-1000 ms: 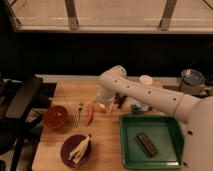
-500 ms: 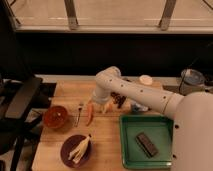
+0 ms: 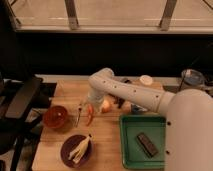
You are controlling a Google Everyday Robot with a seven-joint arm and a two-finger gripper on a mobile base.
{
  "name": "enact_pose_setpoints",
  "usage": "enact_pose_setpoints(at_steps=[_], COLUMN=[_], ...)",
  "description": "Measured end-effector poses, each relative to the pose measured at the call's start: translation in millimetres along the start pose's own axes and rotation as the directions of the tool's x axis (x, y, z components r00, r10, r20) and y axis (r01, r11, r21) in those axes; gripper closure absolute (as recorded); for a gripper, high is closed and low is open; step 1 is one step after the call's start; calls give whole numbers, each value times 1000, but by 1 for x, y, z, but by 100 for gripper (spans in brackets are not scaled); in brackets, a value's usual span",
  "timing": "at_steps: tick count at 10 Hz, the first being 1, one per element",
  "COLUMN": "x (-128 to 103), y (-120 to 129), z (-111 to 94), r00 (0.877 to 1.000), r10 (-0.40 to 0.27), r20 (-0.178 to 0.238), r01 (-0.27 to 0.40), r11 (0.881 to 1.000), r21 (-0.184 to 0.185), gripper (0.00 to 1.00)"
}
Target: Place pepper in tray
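The slim red-orange pepper (image 3: 89, 116) lies on the wooden table, between a fork (image 3: 79, 114) and a round orange-yellow fruit (image 3: 106, 106). My gripper (image 3: 93, 103) hangs from the white arm just above the pepper's far end and hides part of it. The green tray (image 3: 129, 150) sits at the front right of the table, well to the right of the pepper, with a dark flat object (image 3: 146, 144) lying in it.
An orange-red bowl (image 3: 56, 117) stands left of the fork. A dark purple plate (image 3: 69, 152) with a pale banana peel (image 3: 81, 147) sits at the front. A white cup (image 3: 146, 80) and small items stand behind the arm. A dark chair (image 3: 20, 102) is at the left.
The arm has swung left and the gripper has come down from near the fruit to just over the pepper. The pepper and the other objects have not moved.
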Motion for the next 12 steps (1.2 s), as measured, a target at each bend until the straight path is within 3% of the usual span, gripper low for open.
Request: enact_pose_setpoints(at_steps=[2,6,12], x=[0,13,17], y=[-16,-3,5], z=[25,51,47], r00=[999,997,997], r10=[-23,9,16], r20=[25,75,72], r01=[23,-5,-12], r11=[1000,999,999], r21=[-14,-45,-53], gripper=[35,37,93])
